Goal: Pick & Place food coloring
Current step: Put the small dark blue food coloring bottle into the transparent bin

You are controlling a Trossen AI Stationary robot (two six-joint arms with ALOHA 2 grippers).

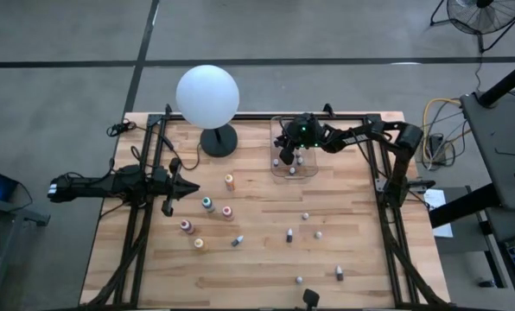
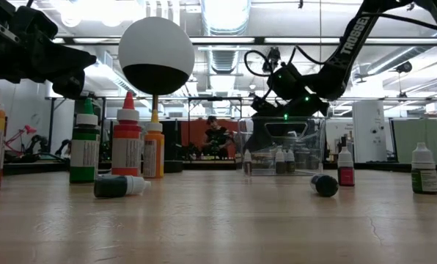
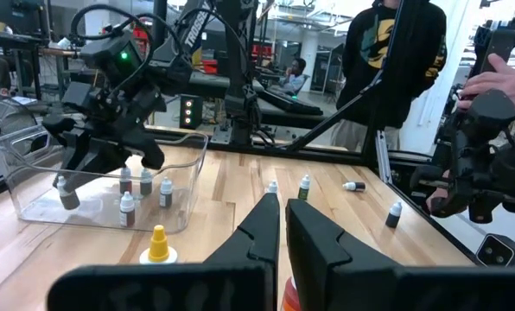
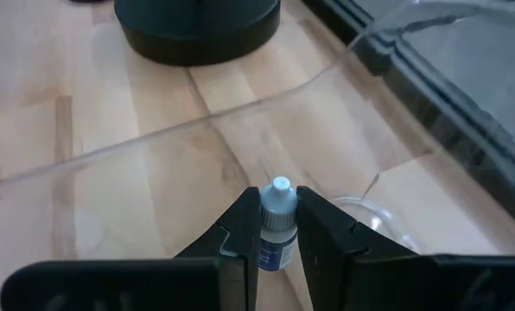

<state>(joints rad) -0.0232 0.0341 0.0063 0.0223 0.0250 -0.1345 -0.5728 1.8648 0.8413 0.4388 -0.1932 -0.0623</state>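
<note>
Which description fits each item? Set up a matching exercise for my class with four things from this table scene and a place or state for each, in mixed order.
Things:
1. right gripper
2. left gripper
3. white globe lamp
4. clear plastic bin

Descriptions:
A. stands at the table's far edge, left of the bin
B. shut on nothing, waiting over the table's left side
C. holds several small bottles already
D. shut on a small white-capped bottle over the bin

Pairs: 1-D, 2-B, 3-A, 4-C
</note>
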